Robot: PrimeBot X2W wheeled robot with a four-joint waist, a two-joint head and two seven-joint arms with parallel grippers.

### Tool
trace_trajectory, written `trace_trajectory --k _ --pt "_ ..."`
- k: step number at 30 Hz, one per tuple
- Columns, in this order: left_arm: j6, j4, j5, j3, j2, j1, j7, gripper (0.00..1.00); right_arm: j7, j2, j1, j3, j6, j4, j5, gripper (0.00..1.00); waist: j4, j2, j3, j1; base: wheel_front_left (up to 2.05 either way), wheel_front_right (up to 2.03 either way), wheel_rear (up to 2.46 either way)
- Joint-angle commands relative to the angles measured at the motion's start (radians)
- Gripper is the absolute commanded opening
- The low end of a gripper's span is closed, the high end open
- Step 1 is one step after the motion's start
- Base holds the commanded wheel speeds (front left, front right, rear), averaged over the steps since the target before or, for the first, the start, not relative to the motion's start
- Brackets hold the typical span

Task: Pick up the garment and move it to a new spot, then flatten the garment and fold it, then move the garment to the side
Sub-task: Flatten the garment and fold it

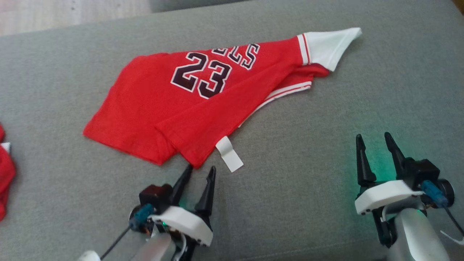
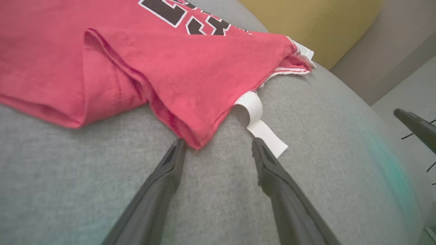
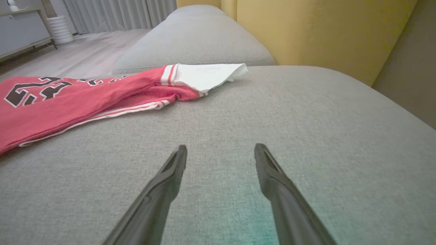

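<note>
Hovering, left fingers (image 2: 167, 173) wide: folded corner of red cotton number-23 jersey (image 1: 145, 101) right between the tips, white fabric label (image 2: 262, 132) beside one. Right fingers (image 3: 272, 177) wide, empty, jersey well apart. Push deeper, pinch both layers, skip label.

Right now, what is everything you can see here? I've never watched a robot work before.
Jersey: one, red with white trim and the number 23, lying partly folded on the sofa seat.
Label: one, white, sticking out from the jersey's near edge.
Other cloth: one, red, at the seat's left edge, cut off by the picture.
Sofa seat: one, grey, under everything.
Backrest: one, yellow, beyond the seat.
Left fingers: two, dark, apart, tips at the jersey's near corner.
Right fingers: two, dark, apart, over bare seat right of the jersey.
</note>
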Motion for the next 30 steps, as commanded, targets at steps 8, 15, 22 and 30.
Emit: trace_trajectory --k 8,15,22,30 --pt "-0.006 -0.008 -0.047 0.042 0.002 -0.064 -0.004 1.0 -0.006 0.003 -0.045 0.022 -0.001 -0.035 0.01 1.0 -0.011 0.0 0.032 0.0 0.0 0.0 0.0" --pt "-0.006 -0.048 -0.034 0.098 0.002 -0.053 -0.004 0.0 -0.006 0.003 -0.047 0.023 -0.001 -0.028 0.03 1.0 0.018 0.0 0.009 0.0 0.0 0.0 0.0" --pt "-0.006 -0.073 0.01 0.243 0.009 0.06 -0.004 0.0 -0.006 0.003 -0.003 -0.002 -0.001 -0.017 0.045 1.0 0.092 0.0 -0.066 0.0 0.0 0.0 0.0" --pt "-0.006 -0.053 0.077 0.38 0.036 0.134 -0.004 0.0 -0.006 0.003 0.025 0.01 -0.001 -0.008 0.071 1.0 0.121 0.0 -0.118 0.0 0.0 0.0 0.0"
